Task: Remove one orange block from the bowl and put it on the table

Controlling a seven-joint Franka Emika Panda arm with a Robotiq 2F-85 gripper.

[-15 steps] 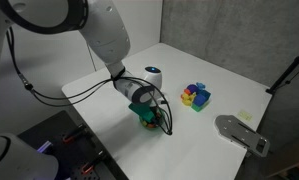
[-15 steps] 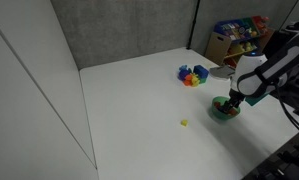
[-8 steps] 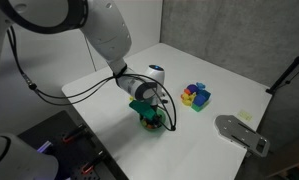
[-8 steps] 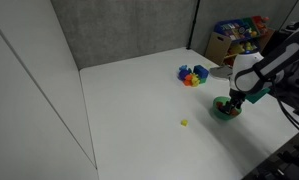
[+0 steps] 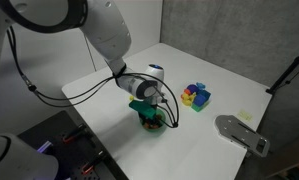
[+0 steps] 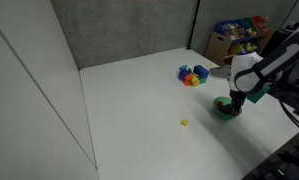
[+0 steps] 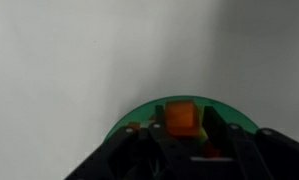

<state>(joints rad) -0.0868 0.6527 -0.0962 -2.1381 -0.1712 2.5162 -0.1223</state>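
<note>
Mid-pick in the bowl (image 7: 139, 112), with the gripper (image 5: 149, 116) either side of the orange block (image 7: 181, 118) — clamped or not, cannot tell — next wanting a sure pinch and a straight lift to the table (image 5: 174, 60).

Both exterior views: even, diffuse light. Large white matte tabletop (image 5: 224, 70) reads bright with no glare, and shadows on it are faint and soft-edged. Coarse pictures, small detail smeared. Wrist view: dimmer, somewhat out of focus. Tiny orange block (image 7: 182, 117) and small bright green bowl (image 7: 139, 113) have blurred edges; lower frame near black.
</note>
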